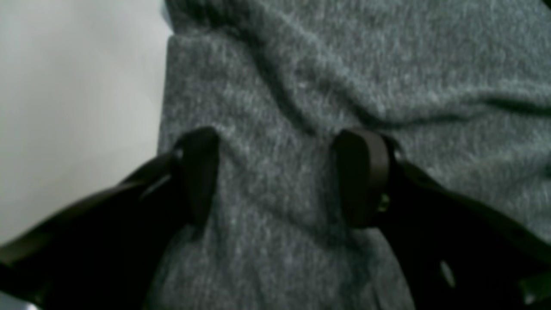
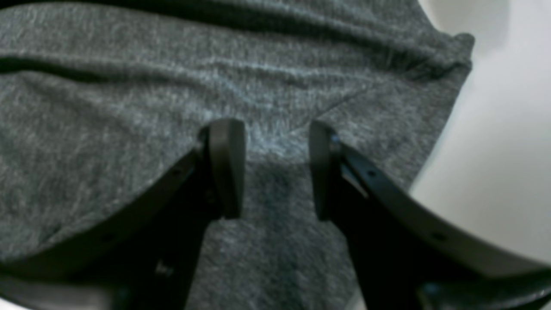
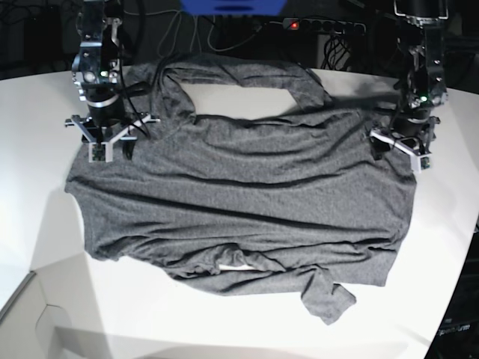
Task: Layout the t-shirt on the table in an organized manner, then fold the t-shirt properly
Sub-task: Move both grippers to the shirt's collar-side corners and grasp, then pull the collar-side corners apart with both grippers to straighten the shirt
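Note:
The dark grey t-shirt [image 3: 247, 194] lies spread across the white table [image 3: 45, 217], wrinkled. One long sleeve arcs along the far side. The other is bunched under the near hem. My right gripper [image 3: 105, 148] hovers part open above the shirt's corner at the base view's left. In its wrist view the gripper [image 2: 273, 142] has its fingers above the knit [image 2: 129, 86] near the cloth's edge. My left gripper [image 3: 400, 146] is open wide at the shirt's opposite corner. Its wrist view shows the gripper [image 1: 280, 172] with fabric [image 1: 344, 64] between the tips, beside bare table [image 1: 64, 107].
Cables and a power strip with a red light [image 3: 296, 25] run behind the table's far edge, near a blue object [image 3: 232, 6]. The table's curved edge drops away at the lower left [image 3: 30, 280] and at the right [image 3: 468, 247].

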Motion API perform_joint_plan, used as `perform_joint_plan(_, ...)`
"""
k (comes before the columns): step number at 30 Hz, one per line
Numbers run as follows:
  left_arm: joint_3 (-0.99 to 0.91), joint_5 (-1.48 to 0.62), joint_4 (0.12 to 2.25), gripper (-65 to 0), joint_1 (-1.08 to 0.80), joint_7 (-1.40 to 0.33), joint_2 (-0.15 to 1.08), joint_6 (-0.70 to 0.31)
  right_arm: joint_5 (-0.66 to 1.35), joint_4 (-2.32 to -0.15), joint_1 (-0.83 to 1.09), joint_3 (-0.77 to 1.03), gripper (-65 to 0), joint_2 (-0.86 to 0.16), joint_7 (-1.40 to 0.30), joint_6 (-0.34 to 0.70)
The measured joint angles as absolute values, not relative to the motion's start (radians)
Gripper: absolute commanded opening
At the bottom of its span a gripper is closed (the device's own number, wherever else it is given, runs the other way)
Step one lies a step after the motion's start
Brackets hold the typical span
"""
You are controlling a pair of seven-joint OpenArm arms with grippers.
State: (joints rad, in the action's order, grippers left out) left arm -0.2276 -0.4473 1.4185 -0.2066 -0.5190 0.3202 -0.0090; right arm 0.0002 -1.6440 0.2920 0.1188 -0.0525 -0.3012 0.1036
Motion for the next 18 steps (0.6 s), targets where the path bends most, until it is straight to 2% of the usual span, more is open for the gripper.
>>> perform_joint_plan(8, -0.225, -0.455, 1.275, -22.8, -0.071, -0.556, 0.4, -0.011, 0.001, -1.601, 0.276, 0.12, -41.7, -0.057, -0.29, 0.104)
perform_joint_plan(18, -0.221, -0.412, 1.234, -22.8, 0.015, -0.618, 0.411, -0.003, 0.006, -1.46, 0.197, 0.123, -41.7, -0.059, -0.25, 0.104)
